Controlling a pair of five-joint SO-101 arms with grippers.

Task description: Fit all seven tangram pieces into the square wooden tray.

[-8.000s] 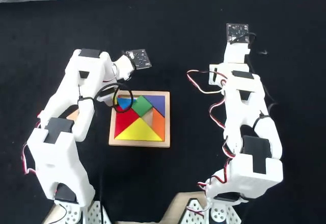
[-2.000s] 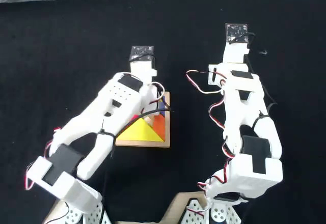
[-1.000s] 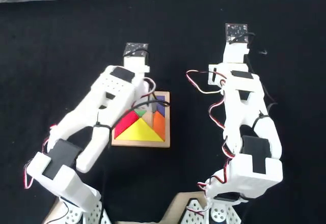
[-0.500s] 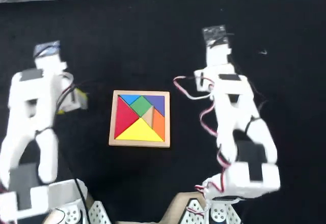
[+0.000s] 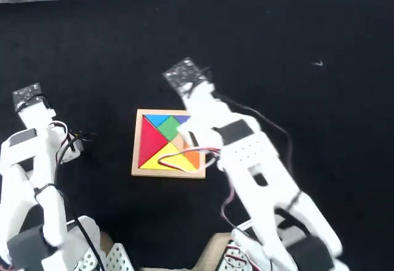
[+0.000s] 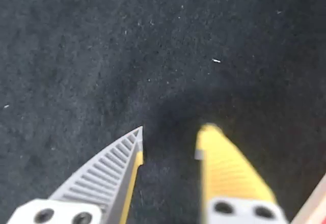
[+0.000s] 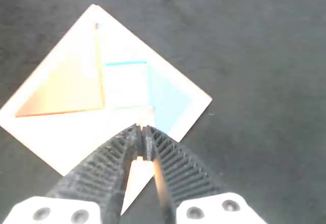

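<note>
The square wooden tray [image 5: 136, 173] lies mid-table and holds red [image 5: 149, 143], yellow [image 5: 172, 161], blue [image 5: 157, 121], green [image 5: 170, 129], purple [image 5: 183, 119] and orange [image 5: 193, 159] pieces, with a tan patch [image 5: 179, 142] among them. My right arm [image 5: 240, 154] stretches over the tray's right half and hides part of it. My right gripper [image 7: 142, 130] is shut, its tips just above the tray [image 7: 191, 104] near the middle. My left arm [image 5: 34, 141] stands far left. My left gripper [image 6: 173, 132] is open over bare black cloth, holding nothing.
Black cloth [image 5: 295, 86] covers the whole table, with open room to the right of and behind the tray. A pale wooden edge [image 6: 318, 203] shows beside the left gripper. Loose wires [image 5: 178, 155] hang from the right arm across the tray.
The left arm pulled back from over the tray to the far left. The right arm swung in from the right side and now reaches over the tray.
</note>
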